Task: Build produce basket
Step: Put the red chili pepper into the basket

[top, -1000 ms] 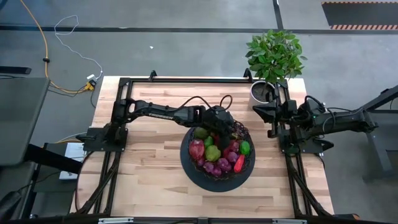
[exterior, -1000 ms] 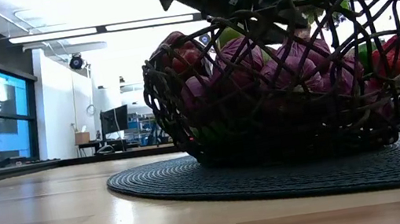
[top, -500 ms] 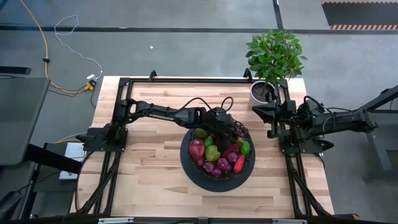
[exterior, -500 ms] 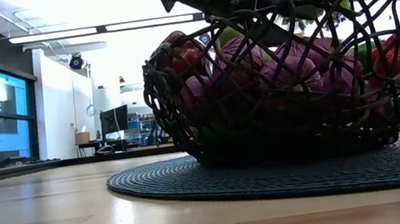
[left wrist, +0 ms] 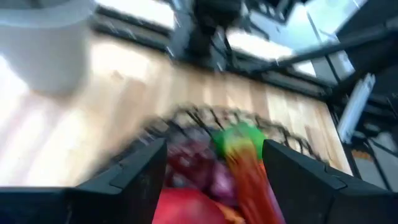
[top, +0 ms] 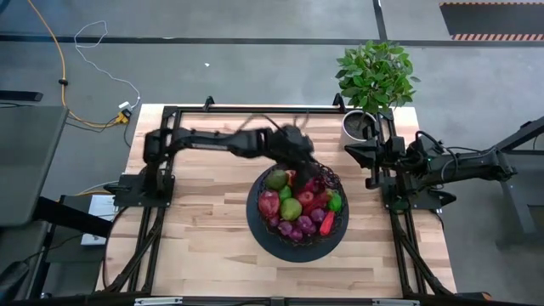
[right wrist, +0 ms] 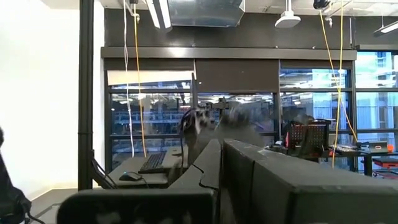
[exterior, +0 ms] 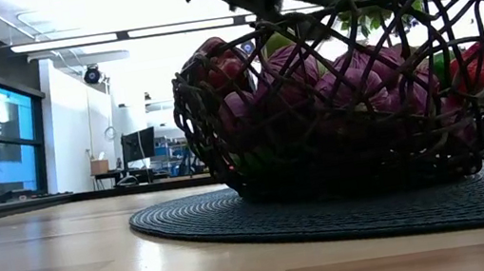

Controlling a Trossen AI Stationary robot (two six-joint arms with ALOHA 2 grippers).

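Note:
The black woven wire basket [top: 252, 214] stands on a round dark mat [top: 270, 245] right of the table's middle, and is seen side-on in the low view [exterior: 360, 151]. In it lie a red apple [top: 269, 202], a green fruit [top: 291, 208], a lime [top: 335, 201], purple grapes [top: 297, 226] and a red pepper [top: 326, 223]. My left gripper [top: 299, 155] hovers open and empty over the basket's far part; in its wrist view [left wrist: 214, 162] the produce shows between its fingers. My right gripper [top: 374, 155] waits shut at the table's right edge.
A grey pot [top: 355, 126] with a green plant [top: 376, 75] stands at the far right corner, close behind the basket. Black frame rails run along the table's left, far and right sides. Bare wood lies left of and in front of the mat.
My left gripper has risen quickly out of the basket's far part and drawn back toward the far side, ending above the rim. The fruits it had covered now show. The basket and produce have stayed in place.

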